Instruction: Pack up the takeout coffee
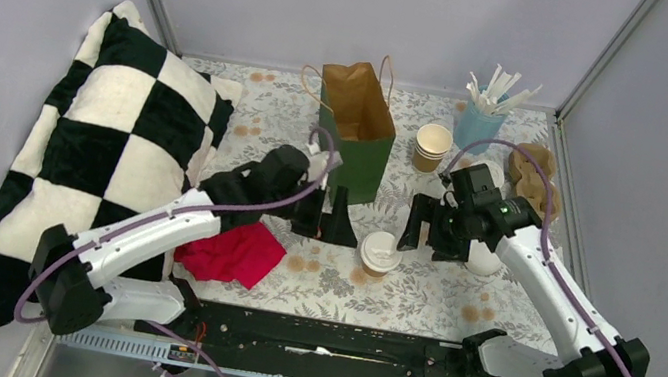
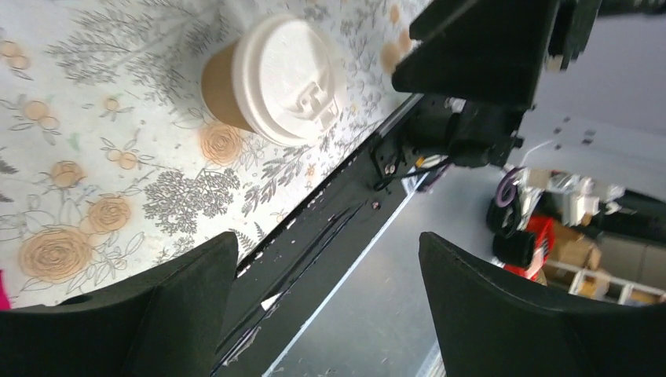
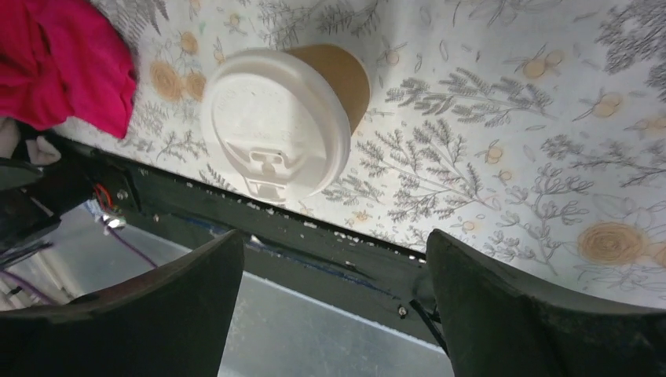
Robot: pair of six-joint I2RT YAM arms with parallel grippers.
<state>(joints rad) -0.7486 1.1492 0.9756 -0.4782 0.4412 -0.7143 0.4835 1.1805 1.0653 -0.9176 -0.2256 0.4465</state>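
Note:
A tan kraft coffee cup with a white lid stands upright on the flowered tablecloth, in front of the open green bag. It shows in the left wrist view and the right wrist view. My left gripper is open and empty, just left of the cup and below the bag. My right gripper is open and empty, just right of the cup. A loose white lid is partly hidden under the right arm. A stack of lidless kraft cups stands right of the bag.
A blue cup of white sticks and a brown cardboard carrier stand at the back right. A red cloth lies front left, also in the right wrist view. A black-and-white checkered pillow fills the left side.

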